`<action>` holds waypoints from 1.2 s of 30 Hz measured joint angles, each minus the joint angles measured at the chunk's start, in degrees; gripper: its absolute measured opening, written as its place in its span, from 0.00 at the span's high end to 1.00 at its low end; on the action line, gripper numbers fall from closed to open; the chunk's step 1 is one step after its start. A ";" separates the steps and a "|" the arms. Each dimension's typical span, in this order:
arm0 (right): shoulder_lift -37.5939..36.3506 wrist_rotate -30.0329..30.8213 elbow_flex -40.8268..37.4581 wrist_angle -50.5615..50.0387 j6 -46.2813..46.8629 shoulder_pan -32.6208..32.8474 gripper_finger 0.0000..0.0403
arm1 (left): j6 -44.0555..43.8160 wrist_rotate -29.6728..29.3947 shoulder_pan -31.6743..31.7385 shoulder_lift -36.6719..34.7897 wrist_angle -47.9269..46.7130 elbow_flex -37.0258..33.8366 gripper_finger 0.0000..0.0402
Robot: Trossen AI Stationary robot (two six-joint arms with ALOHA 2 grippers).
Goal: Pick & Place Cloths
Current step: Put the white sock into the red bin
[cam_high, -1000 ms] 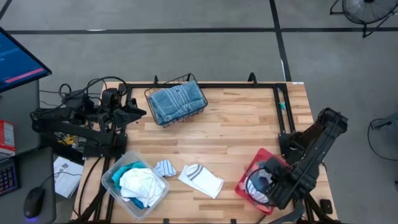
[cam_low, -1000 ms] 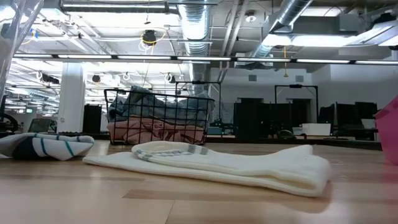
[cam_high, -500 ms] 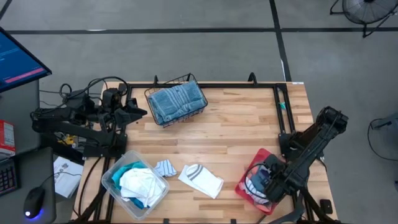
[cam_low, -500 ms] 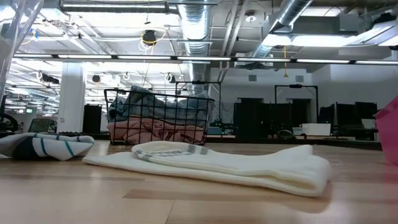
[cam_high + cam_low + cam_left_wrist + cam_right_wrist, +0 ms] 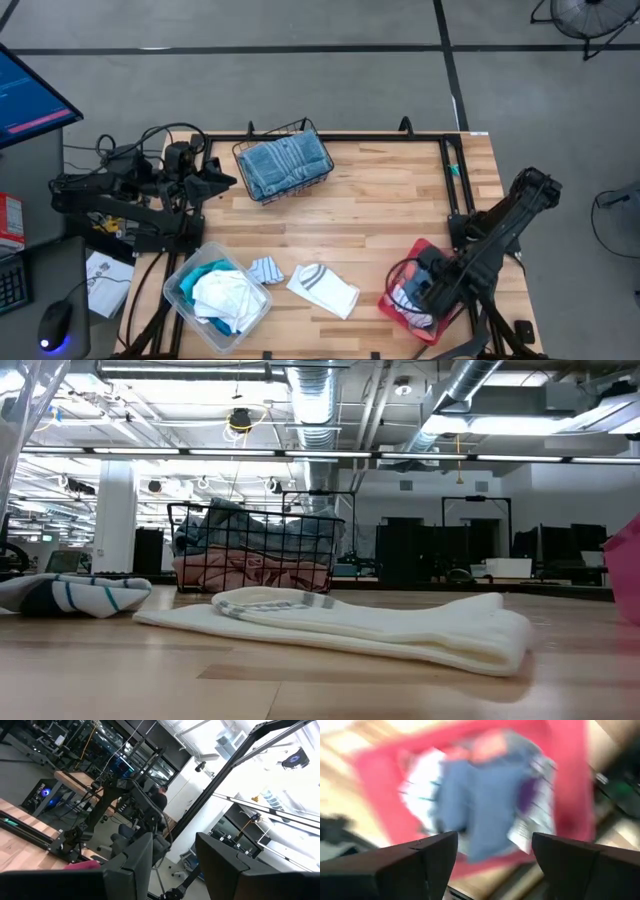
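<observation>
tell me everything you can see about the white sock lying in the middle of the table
The white knitted sock is soft cloth with grey stripes at its cuff. It lies flat and limp on the light wooden table, near the front edge, angled, between a small striped folded cloth and the deep red bin. In the low view it sags slightly. Nothing touches it but the table.

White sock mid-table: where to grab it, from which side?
The white sock lies flat and alone on bare wood. Probably best to pinch its striped cuff end, nearest the small striped cloth, coming straight down from above; the low view shows that end bunched slightly higher.
</observation>
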 joint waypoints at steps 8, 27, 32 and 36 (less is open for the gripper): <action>0.17 7.35 2.63 13.47 -10.87 -5.66 0.38 | 0.00 -0.02 0.02 0.00 -0.07 0.00 0.62; 21.03 12.32 5.01 42.91 -49.97 -19.00 0.38 | 0.00 0.42 0.02 0.00 0.15 0.00 0.45; 29.21 12.30 8.92 42.19 -54.16 -20.20 0.38 | -0.02 0.54 0.00 0.00 0.15 0.00 0.45; 34.91 12.23 13.26 41.63 -55.03 -20.28 0.38 | -0.02 0.56 0.00 0.00 0.15 0.00 0.45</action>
